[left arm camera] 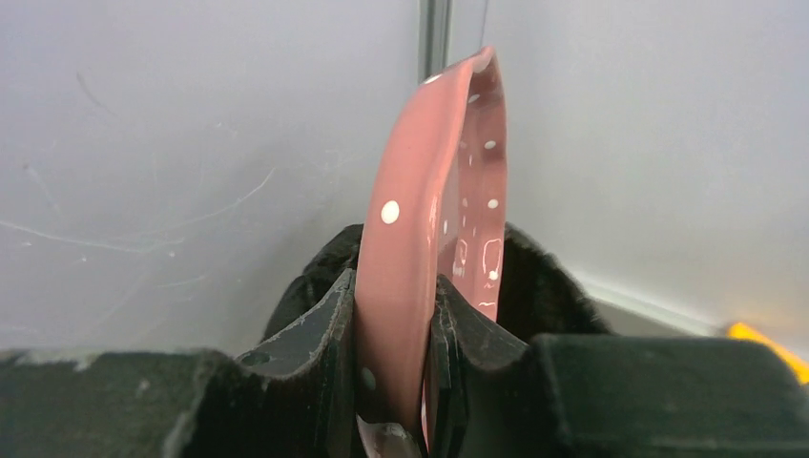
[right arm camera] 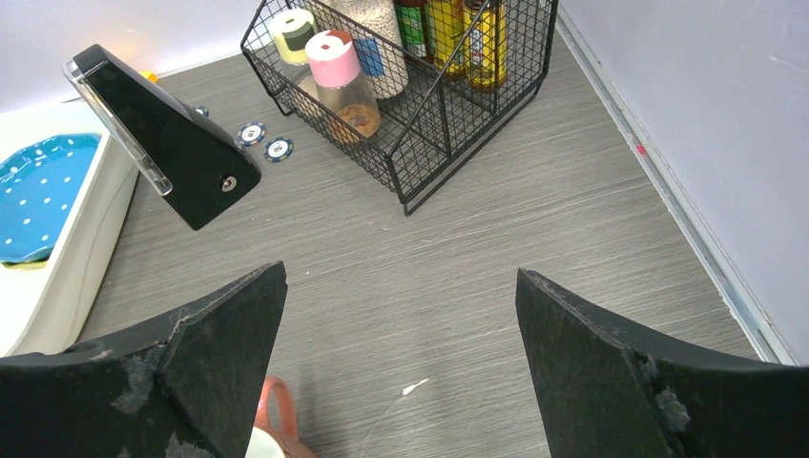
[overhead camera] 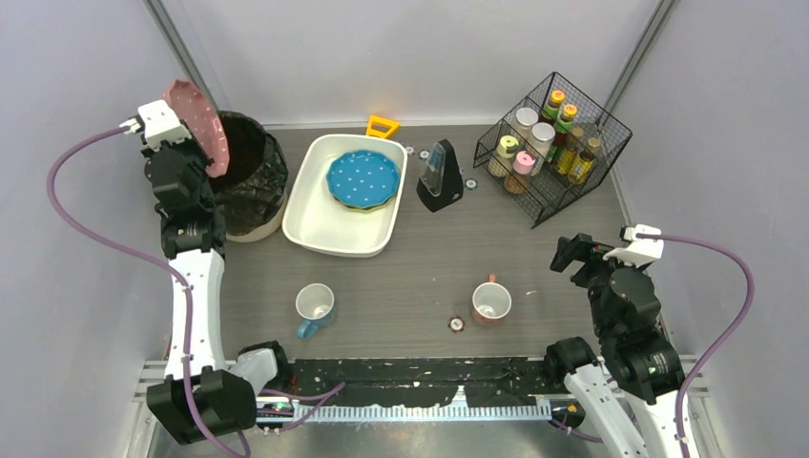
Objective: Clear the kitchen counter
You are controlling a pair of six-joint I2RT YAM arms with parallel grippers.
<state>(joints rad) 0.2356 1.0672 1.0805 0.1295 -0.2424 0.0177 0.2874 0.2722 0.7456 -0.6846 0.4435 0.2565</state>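
Top external view: the counter (overhead camera: pixel 401 277), a dark wood-grain tabletop, fills the middle of the scene and is only partly cleared. At the far left, the left gripper (left arm camera: pixel 396 305) pinches a pink dotted plate (overhead camera: pixel 198 122) by its rim and holds it on edge, tilted above a black-lined bin (overhead camera: pixel 250 186). Just right of the bin, a white tub (overhead camera: pixel 334 227) already holds a blue dotted plate (overhead camera: pixel 363 178). Two mugs stand well apart on the near counter, one with a blue handle (overhead camera: pixel 314 305), one orange (overhead camera: pixel 491 302), with a small chip (overhead camera: pixel 457 323) beside the orange one. A black wedge (overhead camera: pixel 440 177) and a wire basket (overhead camera: pixel 553 143) of jars sit further back. The right gripper (right arm camera: pixel 401 277) hovers over the near right counter, fingers spread wide and holding nothing. Judging by this, the pink plate and both mugs remain to be put away.
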